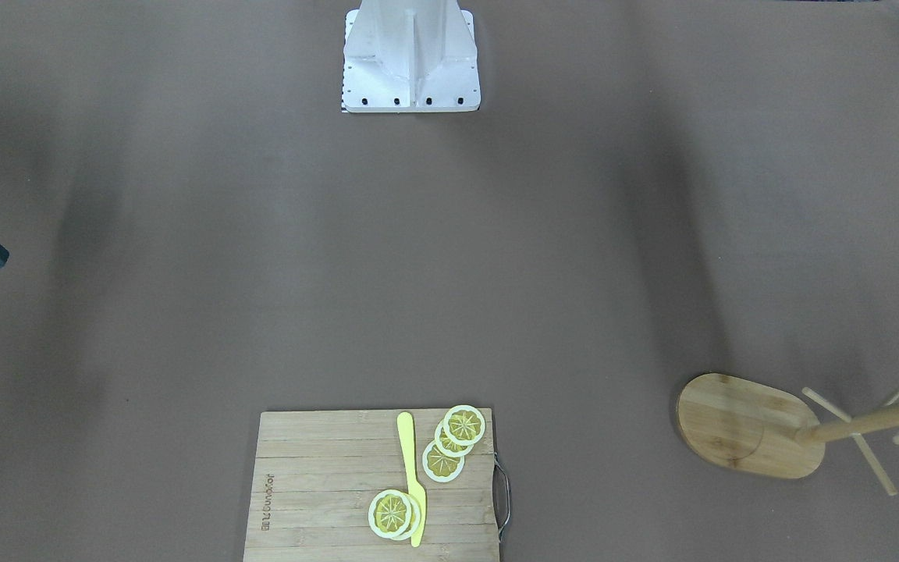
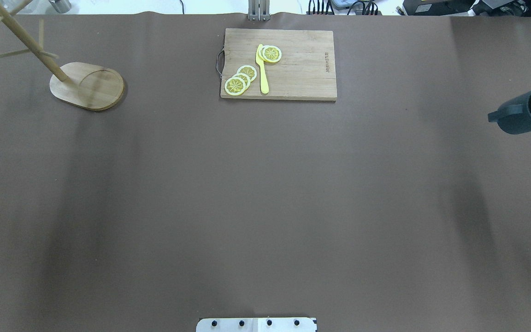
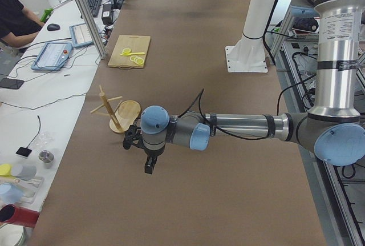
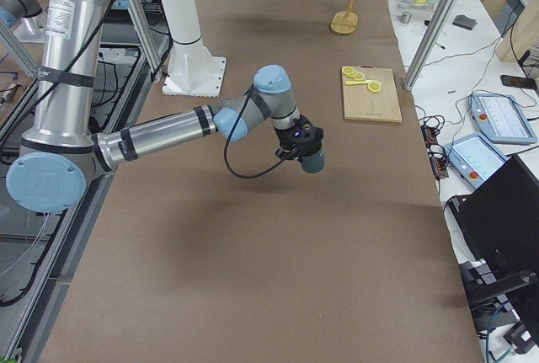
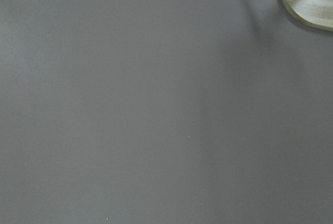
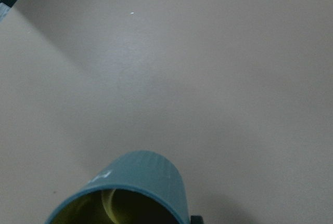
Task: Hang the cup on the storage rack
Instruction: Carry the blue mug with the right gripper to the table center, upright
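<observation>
The cup [image 2: 528, 109] hangs clear of the table [image 2: 265, 207] at about 3 o'clock in the overhead view, carried upright under the right pincer [image 4: 301, 140]. The wrist view looks straight down past its rim, which suggests the pincer is clamped on the rim from above, though the fingers themselves are hard to make out. That hold leaves the loop handle [image 2: 500, 114] free, and the handle points toward 9 o'clock, the side where it must go.

The storage rack [image 2: 85, 87] stands at about 10 o'clock, well apart from the cup across the table. Its post rises from one end of the oval base and its thin pegs [image 1: 875, 464] angle upward, so a handle slipped over one should slide toward the post and stay.

The left pincer [image 3: 148, 170] hovers pointing down near the rack, apart from it. I cannot tell whether it is wide or narrow. It may be waiting there to steady the base.

A cutting board [image 2: 278, 64] at 12 o'clock carries lemon slices [image 2: 241, 79] and a yellow knife [image 2: 262, 69], off the direct path. The carry across looks barely begun.
</observation>
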Action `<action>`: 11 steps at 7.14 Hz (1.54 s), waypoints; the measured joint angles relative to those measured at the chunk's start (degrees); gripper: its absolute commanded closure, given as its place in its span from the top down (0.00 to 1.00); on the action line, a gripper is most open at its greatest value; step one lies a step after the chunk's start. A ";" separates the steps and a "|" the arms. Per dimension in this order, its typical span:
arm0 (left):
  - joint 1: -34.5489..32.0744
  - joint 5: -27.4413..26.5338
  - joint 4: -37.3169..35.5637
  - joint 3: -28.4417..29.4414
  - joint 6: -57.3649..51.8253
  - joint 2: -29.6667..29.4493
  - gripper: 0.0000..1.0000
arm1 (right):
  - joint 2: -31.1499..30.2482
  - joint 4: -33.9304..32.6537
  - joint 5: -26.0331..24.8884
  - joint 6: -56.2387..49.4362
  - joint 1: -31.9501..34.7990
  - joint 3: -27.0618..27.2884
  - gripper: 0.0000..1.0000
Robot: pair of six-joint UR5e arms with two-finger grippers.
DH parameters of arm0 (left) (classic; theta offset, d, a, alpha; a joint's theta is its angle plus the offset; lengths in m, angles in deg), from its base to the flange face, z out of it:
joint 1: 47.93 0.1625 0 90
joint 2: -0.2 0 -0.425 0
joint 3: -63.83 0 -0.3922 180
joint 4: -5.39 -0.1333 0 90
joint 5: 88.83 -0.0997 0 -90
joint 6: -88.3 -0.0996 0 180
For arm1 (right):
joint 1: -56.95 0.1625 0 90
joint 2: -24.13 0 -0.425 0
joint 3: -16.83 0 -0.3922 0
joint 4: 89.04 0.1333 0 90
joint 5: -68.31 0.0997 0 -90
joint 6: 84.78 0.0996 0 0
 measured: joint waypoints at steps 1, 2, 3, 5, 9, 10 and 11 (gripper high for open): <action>0.02 -0.02 0.02 -0.24 0.05 -0.02 0.98 | 8.37 -11.09 0.02 -8.06 -2.04 1.27 0.00; 0.01 0.10 0.02 -0.52 0.09 -0.09 0.98 | 16.34 -18.99 -0.20 -13.35 -5.94 1.53 0.00; 0.00 0.76 0.03 -0.67 0.10 -0.21 0.98 | 22.55 -22.94 -0.59 -15.95 -10.68 1.18 0.00; -0.02 2.36 0.03 -0.76 0.05 -0.47 0.98 | 29.71 -23.69 -3.45 -18.96 -19.91 -0.13 0.00; 0.00 2.74 0.03 -1.37 0.18 -0.24 0.98 | 42.72 -12.90 -7.27 -18.49 -30.36 -15.73 0.00; 0.03 2.74 0.03 -1.35 0.22 -0.21 0.98 | 45.86 -11.48 -7.14 -16.76 -31.32 -20.34 0.00; 0.04 2.74 0.03 -1.34 0.27 -0.20 0.98 | 47.79 -10.91 -7.11 -15.34 -32.39 -23.28 0.00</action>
